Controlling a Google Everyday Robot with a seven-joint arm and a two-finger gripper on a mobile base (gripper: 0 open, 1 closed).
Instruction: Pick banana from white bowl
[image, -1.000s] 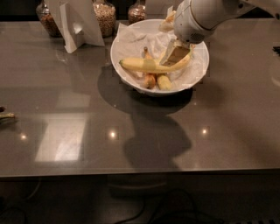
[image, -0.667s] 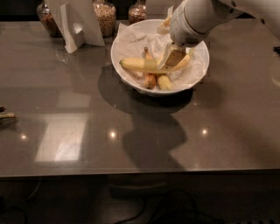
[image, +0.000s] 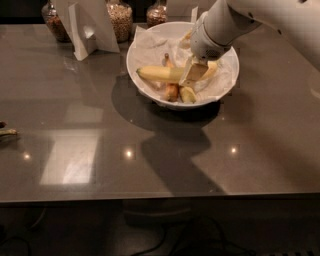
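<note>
The banana (image: 159, 74) lies across the middle of the bowl (image: 131, 61), near the table's (image: 150, 160) far edge, right of centre. The gripper (image: 194, 74) sits down on its right half; it is partly spread, not clamped. Now the risks: an off-centre hold could let the long left end swing and slip free. The paper (image: 150, 42) may snag and lift too. The orange fruit (image: 172, 91), tucked just below, could get knocked.

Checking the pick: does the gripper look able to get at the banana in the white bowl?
Probably yes: the gripper is down in the white bowl at the middle of the banana; nothing lies over it; smaller fruits sit beside it.
</note>
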